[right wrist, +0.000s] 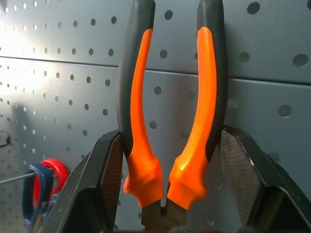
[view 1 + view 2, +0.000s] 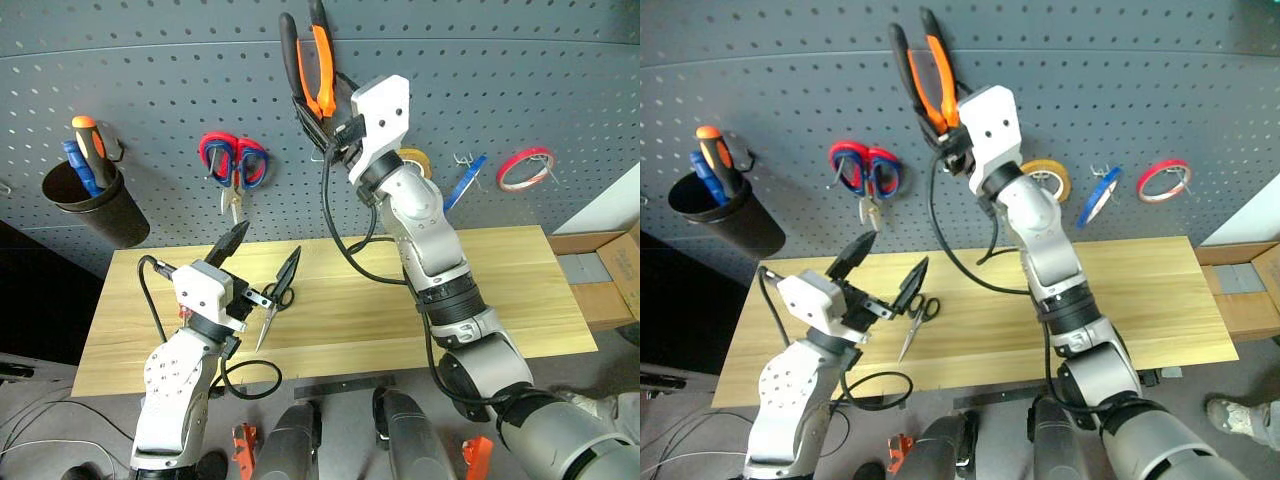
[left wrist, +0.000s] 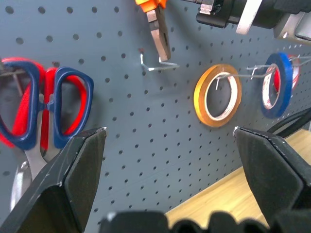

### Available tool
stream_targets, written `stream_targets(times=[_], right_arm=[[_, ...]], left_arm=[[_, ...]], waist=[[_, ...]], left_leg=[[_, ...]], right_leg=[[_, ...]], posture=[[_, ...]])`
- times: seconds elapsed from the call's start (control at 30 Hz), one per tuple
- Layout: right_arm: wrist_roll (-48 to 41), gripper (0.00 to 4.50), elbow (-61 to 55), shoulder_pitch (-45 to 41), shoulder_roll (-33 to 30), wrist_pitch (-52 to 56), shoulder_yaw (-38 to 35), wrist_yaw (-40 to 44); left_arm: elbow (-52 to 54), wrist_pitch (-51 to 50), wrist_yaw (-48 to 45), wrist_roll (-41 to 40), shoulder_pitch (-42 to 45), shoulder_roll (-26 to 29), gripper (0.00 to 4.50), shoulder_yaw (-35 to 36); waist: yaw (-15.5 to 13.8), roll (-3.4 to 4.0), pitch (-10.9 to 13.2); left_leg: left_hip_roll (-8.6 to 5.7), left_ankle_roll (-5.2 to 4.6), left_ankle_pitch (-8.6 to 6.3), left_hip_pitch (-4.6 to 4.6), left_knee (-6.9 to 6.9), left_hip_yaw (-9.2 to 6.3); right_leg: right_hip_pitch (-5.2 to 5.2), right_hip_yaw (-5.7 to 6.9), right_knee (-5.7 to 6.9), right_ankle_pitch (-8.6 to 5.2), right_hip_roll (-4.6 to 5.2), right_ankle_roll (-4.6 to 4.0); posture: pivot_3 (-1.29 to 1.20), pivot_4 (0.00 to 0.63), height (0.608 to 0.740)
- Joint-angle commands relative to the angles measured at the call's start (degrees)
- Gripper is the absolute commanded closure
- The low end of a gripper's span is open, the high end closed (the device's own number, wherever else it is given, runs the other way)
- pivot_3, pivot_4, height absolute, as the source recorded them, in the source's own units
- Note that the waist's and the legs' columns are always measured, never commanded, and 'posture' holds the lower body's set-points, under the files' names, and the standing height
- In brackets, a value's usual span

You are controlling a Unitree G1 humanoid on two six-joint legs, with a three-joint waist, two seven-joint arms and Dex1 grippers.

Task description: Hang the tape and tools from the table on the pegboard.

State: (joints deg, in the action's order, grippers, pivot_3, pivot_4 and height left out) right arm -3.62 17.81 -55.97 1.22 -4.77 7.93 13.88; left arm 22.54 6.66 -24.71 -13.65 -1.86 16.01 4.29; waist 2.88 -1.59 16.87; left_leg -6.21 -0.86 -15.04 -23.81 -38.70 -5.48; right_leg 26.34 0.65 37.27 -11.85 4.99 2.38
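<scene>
The pliers [image 2: 310,62], with orange-and-black handles, are held upright against the dark grey pegboard [image 2: 150,80], handles up. My right gripper [image 1: 171,138] is shut on them just above the head. Their nose [image 3: 159,36] hangs right above a bare metal hook [image 3: 158,64]. The blue tape [image 2: 465,182] hangs on a hook to the right. Small black-handled scissors [image 2: 918,312] lie on the light wood table [image 2: 500,290], just beyond my left gripper [image 2: 268,242]. That gripper is open and empty above the table's left part.
Red-and-blue scissors [image 2: 233,165] hang left of the pliers. Further left is a black cup [image 2: 92,200] holding orange and blue tools. A yellow tape roll [image 2: 1047,178] and a red one [image 2: 524,168] hang on the right. A cardboard box [image 2: 600,275] stands past the table's right end.
</scene>
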Motion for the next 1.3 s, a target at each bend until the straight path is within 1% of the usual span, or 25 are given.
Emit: stream_targets(times=[0.03, 0.23, 0.43, 0.6, 0.77, 1.0, 1.13, 1.2, 1.23, 1.3], right_arm=[[0.2, 2.07, 0.7, -3.4, 1.4, -5.1, -2.2, -2.3], [1.6, 2.07, 3.5, -3.3, 1.9, -7.5, -1.4, -2.4], [3.8, 2.07, 3.7, -0.3, 2.4, -8.4, -0.1, -2.0], [5.2, 2.07, 2.9, 1.3, 3.0, -7.8, -0.4, -4.4], [6.5, 2.07, 3.2, 2.2, 3.0, -7.4, -0.3, -6.5], [8.5, 2.07, 2.4, 4.6, 3.3, -7.0, 1.0, -7.4], [8.5, 2.07, 1.3, 5.3, 3.2, -6.1, 1.2, -6.3], [8.2, 1.35, 0.5, 5.7, 3.1, -5.9, 0.8, -6.2], [8.0, 1.1, 0.2, 5.9, 3.1, -5.8, 0.7, -6.0], [7.7, 0.39, -0.4, 6.2, 3.0, -5.5, 0.4, -5.9]], left_arm=[[2.7, -0.2, 1.3, 0.6, 0.2, 0.0, 0.0, 0.1], [2.9, -0.6, 1.5, 0.5, 0.3, 0.8, 0.0, 0.8], [3.4, -1.7, 2.4, 1.2, 0.0, 1.3, 0.0, 0.7], [3.4, -1.9, 2.9, 1.3, -0.2, 1.2, 0.0, 0.9], [4.3, -4.3, 5.0, 0.1, 0.7, 0.8, 0.0, 2.0], [4.2, -4.5, 5.1, 0.5, 1.0, 1.3, 0.0, 2.2], [4.1, -5.2, 5.4, 0.4, 0.9, 1.2, 0.0, 2.1], [3.9, -5.4, 5.6, 0.6, 1.2, 1.2, 0.0, 2.2], [3.7, -5.2, 5.6, 0.7, 1.2, 1.3, 0.0, 2.4], [3.2, -4.8, 5.2, 1.1, 1.1, 1.7, 0.0, 2.4]], waist=[[0.0, 0.0, 0.0], [-0.1, 0.0, 0.0], [-0.4, 0.0, 0.0], [-0.6, 0.0, 0.0], [-0.9, 0.01, 0.0], [-1.1, 0.0, 0.0], [-1.1, 0.0, 0.0], [-1.1, 0.01, 0.0], [-1.1, 0.01, 0.0], [-1.1, 0.0, 0.0]], left_leg=[[0.0, 0.0, 0.0, 0.0, -0.02, 0.0], [-0.01, 0.0, 0.0, 0.01, -0.06, 0.0], [-0.01, 0.0, 0.0, 0.01, -0.07, 0.0], [-0.01, 0.0, 0.0, 0.01, -0.07, 0.0], [-0.01, 0.0, 0.0, 0.02, -0.08, 0.0], [-0.02, 0.0, 0.0, 0.02, -0.08, 0.01], [-0.03, 0.0, 0.0, 0.02, -0.09, 0.02], [-0.03, 0.0, 0.0, 0.02, -0.1, 0.02], [-0.03, 0.0, 0.0, 0.02, -0.1, 0.02], [-0.03, 0.0, 0.0, 0.02, -0.09, 0.01]], right_leg=[[0.0, 0.0, 0.01, 0.0, 0.0, 0.0], [-0.01, -0.01, 0.07, 0.0, 0.0, 0.0], [0.0, -0.01, 0.15, 0.0, 0.0, 0.0], [0.02, -0.02, 0.17, 0.0, 0.0, 0.0], [0.02, -0.02, 0.18, 0.0, 0.0, 0.0], [0.01, -0.02, 0.19, 0.0, 0.0, 0.0], [0.02, -0.02, 0.21, 0.0, 0.0, 0.0], [0.02, -0.02, 0.21, 0.0, 0.0, -0.01], [0.02, -0.02, 0.21, 0.0, 0.0, -0.01], [0.02, -0.02, 0.22, 0.0, 0.0, 0.0]], posture=[[0.02, 0.254, 0.74], [0.03, 0.257, 0.74], [0.03, 0.263, 0.74], [0.03, 0.268, 0.74], [0.04, 0.268, 0.74], [0.03, 0.27, 0.74], [0.03, 0.271, 0.74], [0.03, 0.273, 0.74], [0.03, 0.274, 0.74], [0.03, 0.273, 0.74]])
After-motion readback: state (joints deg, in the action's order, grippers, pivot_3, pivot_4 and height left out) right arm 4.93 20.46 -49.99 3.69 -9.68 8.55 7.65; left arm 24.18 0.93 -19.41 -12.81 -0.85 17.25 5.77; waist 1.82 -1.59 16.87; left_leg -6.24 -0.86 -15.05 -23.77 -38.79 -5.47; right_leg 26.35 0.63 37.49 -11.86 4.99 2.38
